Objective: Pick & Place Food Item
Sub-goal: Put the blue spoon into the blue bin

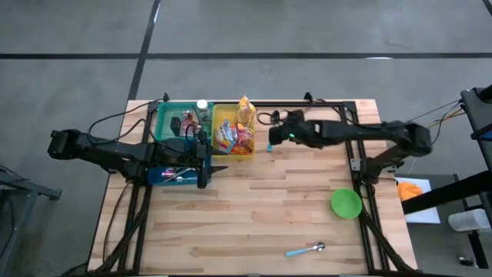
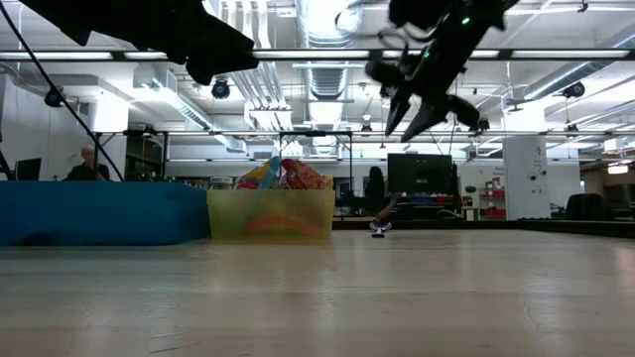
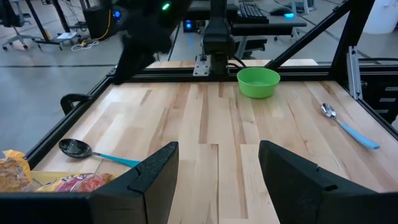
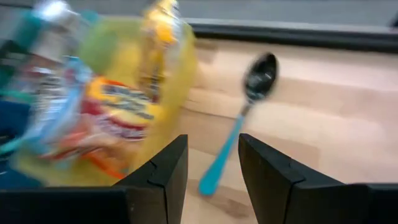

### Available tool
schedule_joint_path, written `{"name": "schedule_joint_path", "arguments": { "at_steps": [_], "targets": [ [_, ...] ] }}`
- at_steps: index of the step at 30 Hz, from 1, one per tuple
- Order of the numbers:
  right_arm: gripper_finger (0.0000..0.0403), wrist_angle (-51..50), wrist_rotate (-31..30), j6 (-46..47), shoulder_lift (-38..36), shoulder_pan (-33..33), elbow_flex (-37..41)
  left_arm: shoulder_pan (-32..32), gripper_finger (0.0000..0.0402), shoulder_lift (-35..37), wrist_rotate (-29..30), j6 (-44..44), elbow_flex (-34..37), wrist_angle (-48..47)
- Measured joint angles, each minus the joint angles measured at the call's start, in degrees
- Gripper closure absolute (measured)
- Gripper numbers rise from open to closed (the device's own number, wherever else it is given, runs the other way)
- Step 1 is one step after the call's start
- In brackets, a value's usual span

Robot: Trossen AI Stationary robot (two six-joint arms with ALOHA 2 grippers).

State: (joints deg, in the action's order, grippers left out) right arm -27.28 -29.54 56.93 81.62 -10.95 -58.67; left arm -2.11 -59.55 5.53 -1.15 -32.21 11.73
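A: Right gripper [image 1: 275,135]?
B: Jaws apart with a moderate gap, nothing between them, touching nothing. It hangs in the air above the table [image 1: 277,208], just beside the yellow bin [image 1: 234,132], tips aimed down at the table. Low view shows it well up off the wood.

A: What's under it?
B: A dark spoon [image 4: 260,73] with a teal handle lies on the table just below and ahead of the fingers, next to the bin.

A: Food?
B: Snack packets [image 4: 118,118] stand packed in the yellow bin, just to the left of the right gripper. One yellow packet [image 1: 244,110] sticks up at the bin's far end.

A: Left gripper [image 1: 206,160]?
B: Also apart, wider gap, empty. It sits over the blue bin [image 1: 165,175], at the yellow bin's other side, pointing across the table.

A: Room to move?
B: Open wood ahead of the left gripper. The green bowl [image 1: 346,203] and a second spoon [image 1: 306,249] are well apart from both grippers, toward the table's front. Black frame rails run along the table edges; a teal bin [image 1: 175,119] sits behind the left gripper, touching the yellow bin.
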Motion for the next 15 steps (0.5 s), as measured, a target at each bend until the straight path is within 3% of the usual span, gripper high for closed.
{"name": "schedule_joint_path", "arguments": {
  "at_steps": [4, 15],
  "targets": [
    [0.0264, -6.46, 2.48, 3.57, 7.91, -3.35, -6.04, 0.00, 0.0177, 0.00, 0.00, 0.01, 0.00, -0.02],
    [0.0264, -6.87, 7.25, 4.76, 24.41, -9.50, -14.75, 0.00, 0.0177, 0.00, 0.01, 0.03, 0.00, -0.02]
  ]
}}
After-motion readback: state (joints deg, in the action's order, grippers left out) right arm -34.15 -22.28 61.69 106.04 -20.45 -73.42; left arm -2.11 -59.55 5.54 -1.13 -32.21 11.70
